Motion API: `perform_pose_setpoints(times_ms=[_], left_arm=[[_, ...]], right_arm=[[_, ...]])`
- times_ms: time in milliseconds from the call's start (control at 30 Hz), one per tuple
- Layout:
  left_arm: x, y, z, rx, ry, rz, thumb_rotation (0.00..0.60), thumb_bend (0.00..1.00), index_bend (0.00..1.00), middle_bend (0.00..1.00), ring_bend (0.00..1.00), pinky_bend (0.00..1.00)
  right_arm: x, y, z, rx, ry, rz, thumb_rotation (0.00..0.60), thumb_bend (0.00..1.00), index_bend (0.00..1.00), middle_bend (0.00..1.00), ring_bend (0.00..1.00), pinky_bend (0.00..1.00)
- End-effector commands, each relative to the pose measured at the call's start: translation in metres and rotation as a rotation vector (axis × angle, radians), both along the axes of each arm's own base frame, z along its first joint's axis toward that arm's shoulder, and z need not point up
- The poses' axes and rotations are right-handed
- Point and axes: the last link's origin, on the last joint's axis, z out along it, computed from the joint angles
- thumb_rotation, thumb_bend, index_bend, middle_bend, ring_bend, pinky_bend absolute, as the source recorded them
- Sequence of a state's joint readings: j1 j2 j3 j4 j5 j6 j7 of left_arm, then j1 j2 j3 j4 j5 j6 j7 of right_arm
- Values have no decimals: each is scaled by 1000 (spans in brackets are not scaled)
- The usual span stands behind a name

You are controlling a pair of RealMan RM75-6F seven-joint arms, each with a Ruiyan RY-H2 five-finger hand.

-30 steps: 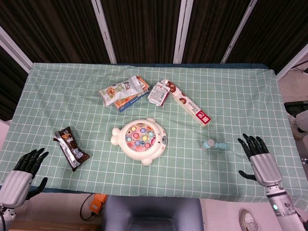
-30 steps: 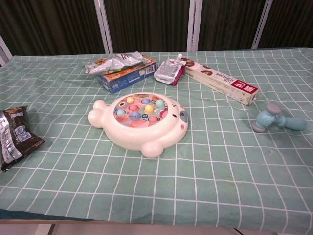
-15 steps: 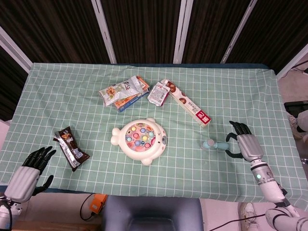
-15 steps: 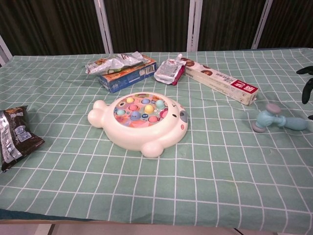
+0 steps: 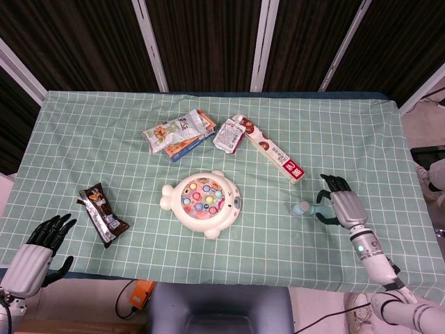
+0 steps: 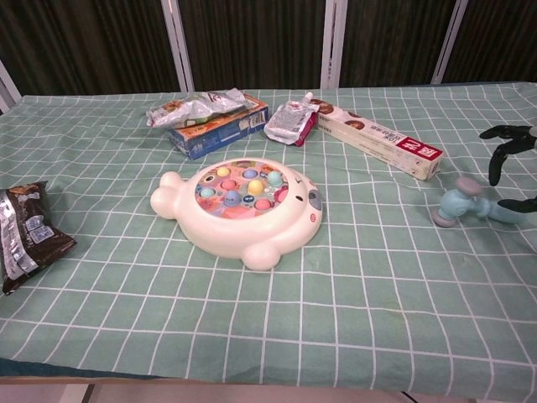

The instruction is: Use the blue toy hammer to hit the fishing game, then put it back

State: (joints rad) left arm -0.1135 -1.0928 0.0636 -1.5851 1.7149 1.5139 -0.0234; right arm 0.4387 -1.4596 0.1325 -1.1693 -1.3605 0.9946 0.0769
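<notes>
Now the right hand (image 5: 341, 206) hovers with fingers spread and curved over the handle end of the blue hammer (image 5: 310, 209), holding nothing. That hammer lies flat on the checked cloth (image 5: 104, 149), well right of the fishing game (image 5: 202, 202).

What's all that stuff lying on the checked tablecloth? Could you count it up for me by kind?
Toys: 2 (fishing game, blue toy hammer)
Snack bags and pouches: 3 (dark wrapper, bag on the blue box, small pouch)
Boxes: 2 (blue box, long box)
Total: 7
</notes>
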Motion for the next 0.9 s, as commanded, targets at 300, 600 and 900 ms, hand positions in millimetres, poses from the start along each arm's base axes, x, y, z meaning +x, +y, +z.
perform_pose_setpoints(times_ms=[300,600,900], left_arm=[[0,-2,1,0,-2,-6,600,394,0,32,25,128],[0,-3,1,1,-1,-5,600,394,0,32,24,128],[0,-3,2,1,-2,-6,600,416,0,32,25,128]], right_arm=[[10,-6,-15,12,11,-3,600,454,617,170,23,56],[8,-7,-20,22,20,-14,600,476,626,175,28,63],[10,-9,-23,25,12,-18,600,476,640,177,38,82]])
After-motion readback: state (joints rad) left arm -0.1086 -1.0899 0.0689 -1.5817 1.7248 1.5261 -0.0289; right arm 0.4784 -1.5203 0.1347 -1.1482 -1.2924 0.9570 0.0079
